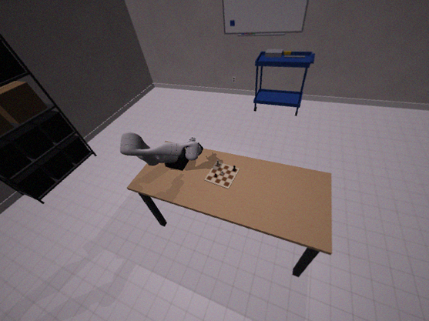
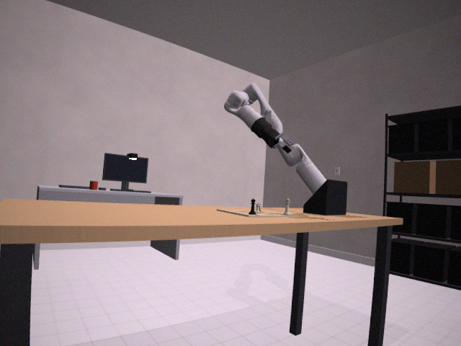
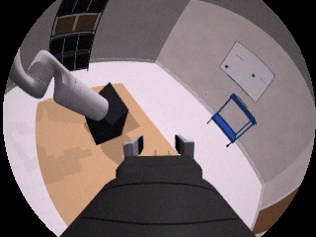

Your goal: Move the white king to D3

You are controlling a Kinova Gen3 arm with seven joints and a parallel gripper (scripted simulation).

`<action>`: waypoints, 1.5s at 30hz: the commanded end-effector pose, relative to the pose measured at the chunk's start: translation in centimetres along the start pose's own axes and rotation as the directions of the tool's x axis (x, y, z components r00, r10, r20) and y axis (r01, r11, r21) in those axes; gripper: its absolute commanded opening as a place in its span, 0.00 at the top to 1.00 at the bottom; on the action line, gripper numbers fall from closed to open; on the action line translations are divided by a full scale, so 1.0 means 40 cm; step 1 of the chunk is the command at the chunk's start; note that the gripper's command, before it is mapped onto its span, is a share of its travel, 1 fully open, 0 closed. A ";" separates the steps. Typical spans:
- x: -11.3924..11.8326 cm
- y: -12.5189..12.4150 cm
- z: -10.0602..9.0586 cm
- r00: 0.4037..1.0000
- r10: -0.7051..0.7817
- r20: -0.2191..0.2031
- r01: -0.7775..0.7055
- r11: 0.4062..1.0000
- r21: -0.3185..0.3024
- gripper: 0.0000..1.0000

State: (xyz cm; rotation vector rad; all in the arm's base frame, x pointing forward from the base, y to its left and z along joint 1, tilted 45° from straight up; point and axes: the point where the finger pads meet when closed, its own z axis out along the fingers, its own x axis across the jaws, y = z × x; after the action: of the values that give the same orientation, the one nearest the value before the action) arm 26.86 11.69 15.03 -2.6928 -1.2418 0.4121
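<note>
The chessboard [image 1: 225, 181] [image 2: 233, 211] lies on the wooden table [image 1: 275, 203] [image 2: 112, 218] [image 3: 55, 158], near the arm's black base [image 1: 177, 164] [image 2: 327, 197] [image 3: 109, 118]. The white king [image 1: 218, 162] [image 2: 287, 205] stands upright on the board's edge nearest the base. A black king [image 1: 234, 170] [image 2: 253, 206] and a small white piece [image 2: 258, 207] stand further along the board. The square labels are too small to read. My gripper [image 3: 159, 141] [image 2: 287, 144] [image 1: 197, 148] is open and empty. It hangs high in the air above the base, well away from the pieces. The board is outside the wrist view.
A black shelf rack with boxes [image 1: 4, 110] [image 2: 424, 179] stands behind the base. A blue cart [image 1: 283, 78] [image 3: 232, 118] and a whiteboard [image 1: 268, 0] are by the far wall. A desk with a monitor [image 2: 124, 169] stands beyond the table.
</note>
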 end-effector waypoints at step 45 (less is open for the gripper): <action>-0.407 0.787 -0.079 0.524 0.751 -0.402 -0.802 0.594 0.062 0.00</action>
State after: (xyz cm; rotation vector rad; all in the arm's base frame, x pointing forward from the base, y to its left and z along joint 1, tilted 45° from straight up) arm 40.12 -20.97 13.23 -3.0797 0.1431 -0.1469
